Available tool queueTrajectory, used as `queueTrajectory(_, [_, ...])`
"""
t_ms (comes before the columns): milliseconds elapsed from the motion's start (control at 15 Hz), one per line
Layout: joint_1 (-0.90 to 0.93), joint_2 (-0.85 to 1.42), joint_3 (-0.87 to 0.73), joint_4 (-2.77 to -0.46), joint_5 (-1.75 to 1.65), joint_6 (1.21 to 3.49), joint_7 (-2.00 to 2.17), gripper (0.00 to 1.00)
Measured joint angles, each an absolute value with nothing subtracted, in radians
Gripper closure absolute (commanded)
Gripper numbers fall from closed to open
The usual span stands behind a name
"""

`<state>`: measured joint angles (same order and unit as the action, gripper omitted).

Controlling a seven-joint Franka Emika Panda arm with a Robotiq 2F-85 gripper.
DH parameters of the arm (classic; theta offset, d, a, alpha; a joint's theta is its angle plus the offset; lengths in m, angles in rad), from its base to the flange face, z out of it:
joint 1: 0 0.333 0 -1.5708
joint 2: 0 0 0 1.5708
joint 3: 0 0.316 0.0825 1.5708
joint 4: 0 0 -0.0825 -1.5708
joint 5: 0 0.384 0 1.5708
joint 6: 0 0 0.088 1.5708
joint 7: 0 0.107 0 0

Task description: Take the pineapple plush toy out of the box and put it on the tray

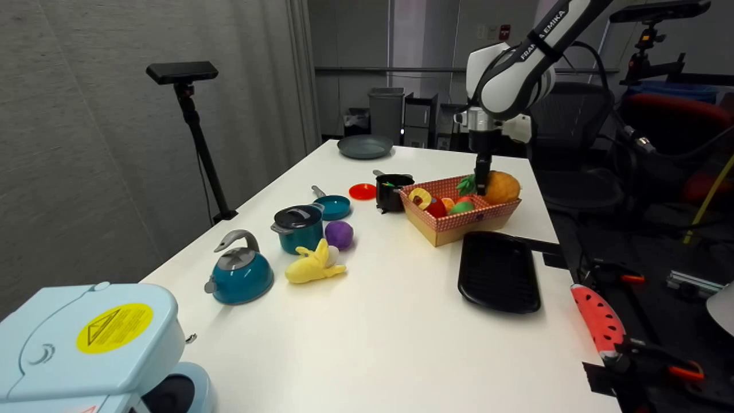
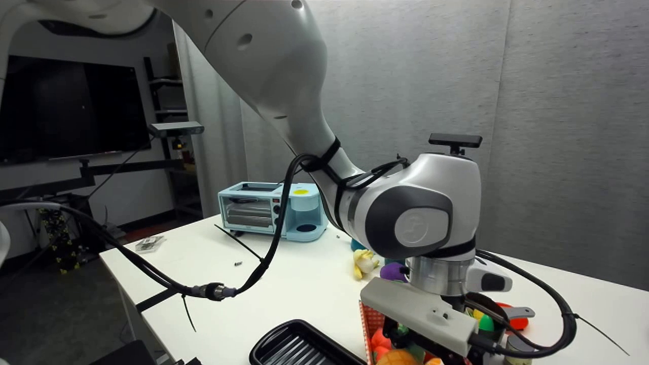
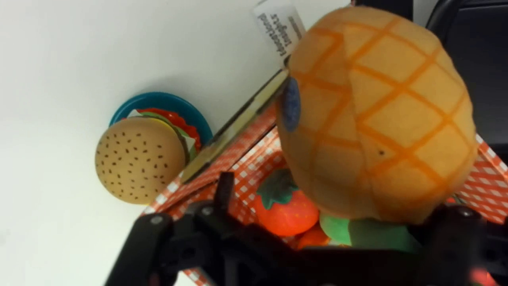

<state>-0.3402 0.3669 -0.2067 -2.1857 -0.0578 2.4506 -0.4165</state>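
The pineapple plush toy [image 1: 502,187] sits in the box [image 1: 476,218] at its right end, its orange body raised above the rim and its green tuft toward the box's middle. It fills the upper right of the wrist view [image 3: 381,115]; an exterior view shows only part of it [image 2: 398,357]. My gripper [image 1: 483,186] points down into the box at the join of tuft and body. In the wrist view the gripper's fingers [image 3: 329,210] are spread wide apart; their contact with the toy is unclear. The black tray [image 1: 499,272] lies beside the box, also in an exterior view [image 2: 304,350].
A red strawberry toy [image 3: 285,212] and other toy fruits lie in the box. A burger toy [image 3: 141,159] on a teal dish is beside the box. A black pot [image 1: 394,195], teal pot [image 1: 299,229], kettle [image 1: 243,278] and yellow banana-like plush [image 1: 309,267] stand along the table.
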Motion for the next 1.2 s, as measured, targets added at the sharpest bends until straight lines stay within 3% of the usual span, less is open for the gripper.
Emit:
queueTrajectory(267, [-0.34,0.352,-0.225,-2.2,-0.098,2.449,-0.416,0.0])
queueTrajectory(333, [-0.339,0.345,-0.225,-2.206,-0.108,2.449,-0.416,0.25])
queueTrajectory(400, [-0.336,0.337,-0.224,-2.211,-0.118,2.449,-0.416,0.28])
queueTrajectory(933, [-0.289,0.276,-0.208,-2.259,-0.165,2.449,-0.416,0.88])
queueTrajectory(1067, [-0.281,0.267,-0.2,-2.268,-0.167,2.449,-0.417,0.98])
queueTrajectory(1200, [-0.276,0.251,-0.19,-2.285,-0.167,2.449,-0.423,1.0])
